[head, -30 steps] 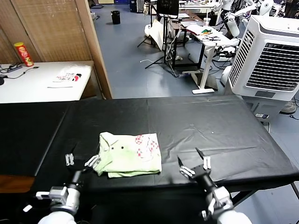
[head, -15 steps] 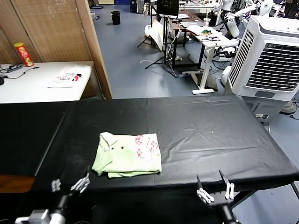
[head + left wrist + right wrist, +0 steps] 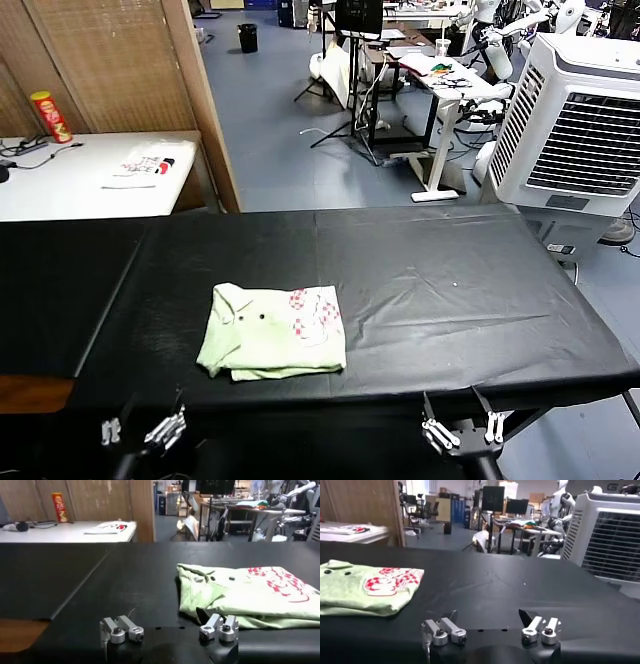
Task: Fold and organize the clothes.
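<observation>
You had the T-shirt (image 3: 273,332) lying folded into a rough rectangle on the black table (image 3: 450,290), toward the near edge and left of the middle, with its pink-red print on the right half and two small dark dots on the left half. Its collar end pointed toward the left side and a thicker fold ran along the near edge. Your left gripper (image 3: 140,432) sat low at the table's near edge, in front of and to the left of the shirt, well apart from it; its jaws stood wide open with nothing between them, as the left wrist view (image 3: 169,631) confirmed, where the shirt (image 3: 250,592) lay just beyond the fingers without touching them. Your right gripper (image 3: 462,432) sat at the near edge too, off to the right of the shirt, and its jaws were likewise spread wide and empty. In the right wrist view (image 3: 490,630) only bare black cloth lay ahead of the fingers, with the shirt (image 3: 367,587) off to one side. A white table (image 3: 90,180) stood beyond the far left corner, bearing a red can (image 3: 50,117).
</observation>
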Robot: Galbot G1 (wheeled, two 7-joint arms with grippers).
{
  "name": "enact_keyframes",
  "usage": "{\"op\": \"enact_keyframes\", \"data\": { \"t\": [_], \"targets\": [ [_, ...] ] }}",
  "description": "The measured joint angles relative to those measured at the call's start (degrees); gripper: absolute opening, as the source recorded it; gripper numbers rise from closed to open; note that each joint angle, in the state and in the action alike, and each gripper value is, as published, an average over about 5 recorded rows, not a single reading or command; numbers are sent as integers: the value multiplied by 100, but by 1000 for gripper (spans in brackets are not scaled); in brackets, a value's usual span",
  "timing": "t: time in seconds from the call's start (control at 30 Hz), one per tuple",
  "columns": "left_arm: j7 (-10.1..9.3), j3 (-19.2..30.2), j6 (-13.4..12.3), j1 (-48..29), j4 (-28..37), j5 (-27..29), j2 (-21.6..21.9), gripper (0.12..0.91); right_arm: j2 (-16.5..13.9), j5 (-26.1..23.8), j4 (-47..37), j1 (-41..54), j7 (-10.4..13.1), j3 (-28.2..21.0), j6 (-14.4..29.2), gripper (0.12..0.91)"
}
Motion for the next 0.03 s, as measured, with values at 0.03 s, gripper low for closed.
{"op": "enact_keyframes", "data": {
  "t": [0.03],
  "targets": [
    [5,-1,2,6,-5,2,0,798,0,1,3,-3,-1,0,-3,798]
  ]
}}
